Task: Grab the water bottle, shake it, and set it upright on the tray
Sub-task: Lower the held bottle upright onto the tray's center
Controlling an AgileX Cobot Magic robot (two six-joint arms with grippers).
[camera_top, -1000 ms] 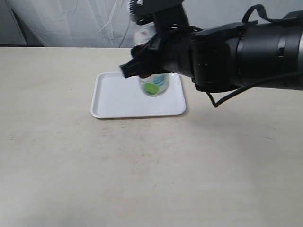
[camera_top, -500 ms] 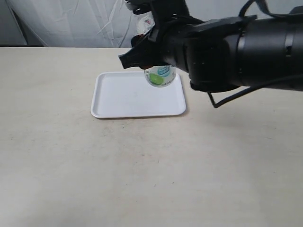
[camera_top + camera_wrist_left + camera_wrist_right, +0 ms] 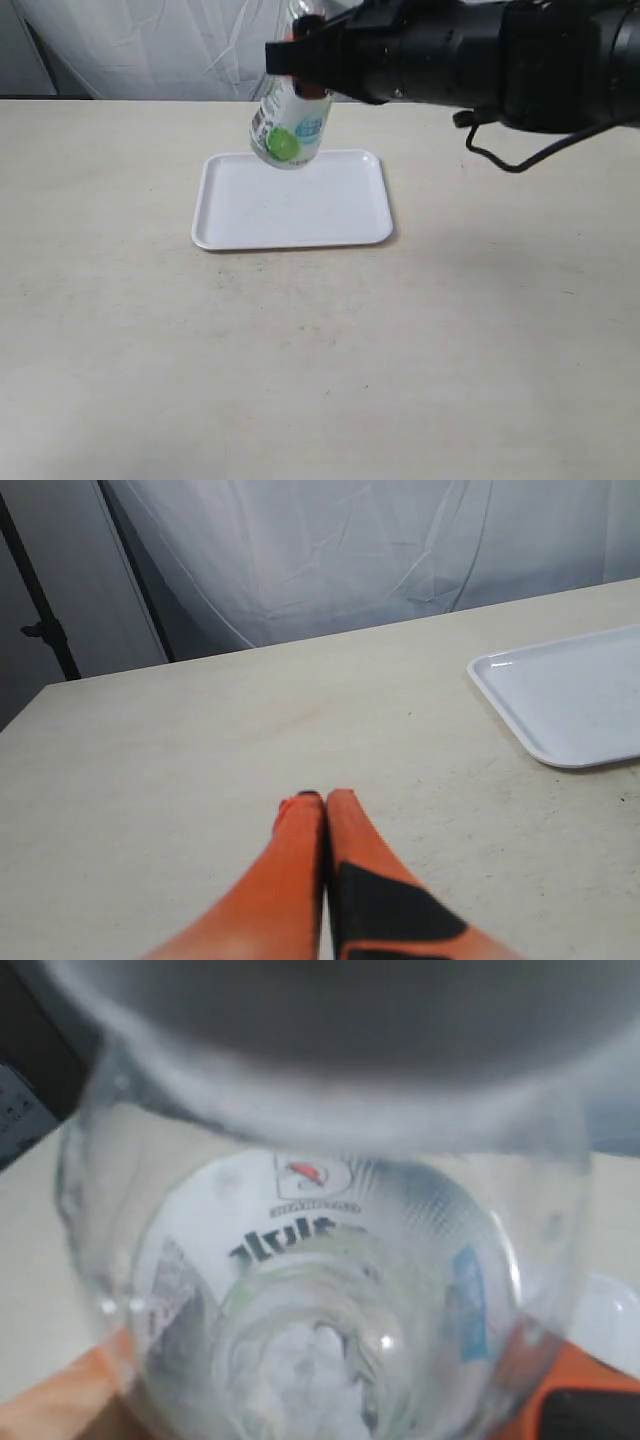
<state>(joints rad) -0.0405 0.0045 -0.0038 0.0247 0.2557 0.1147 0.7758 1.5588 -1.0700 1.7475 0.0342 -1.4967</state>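
The water bottle (image 3: 287,125) hangs tilted in the air above the far edge of the white tray (image 3: 300,210), its green fruit label facing the camera. My right gripper (image 3: 303,62) is shut on the bottle's upper part, reaching in from the right. In the right wrist view the bottle (image 3: 320,1290) fills the frame, seen along its length through the clear plastic, with orange fingers (image 3: 70,1400) at both sides. My left gripper (image 3: 326,798) is shut with nothing in it, well above the bare table, with the tray's corner (image 3: 560,695) off to one side.
The tan table (image 3: 300,350) spreads wide around the tray. A white curtain (image 3: 180,50) hangs behind the table's far edge. A dark stand (image 3: 40,630) is at the table's back corner in the left wrist view.
The right arm has risen and turned with the bottle, which went from low over the tray's right part to higher over its far edge, tilted the other way. The left gripper's earlier state is not shown.
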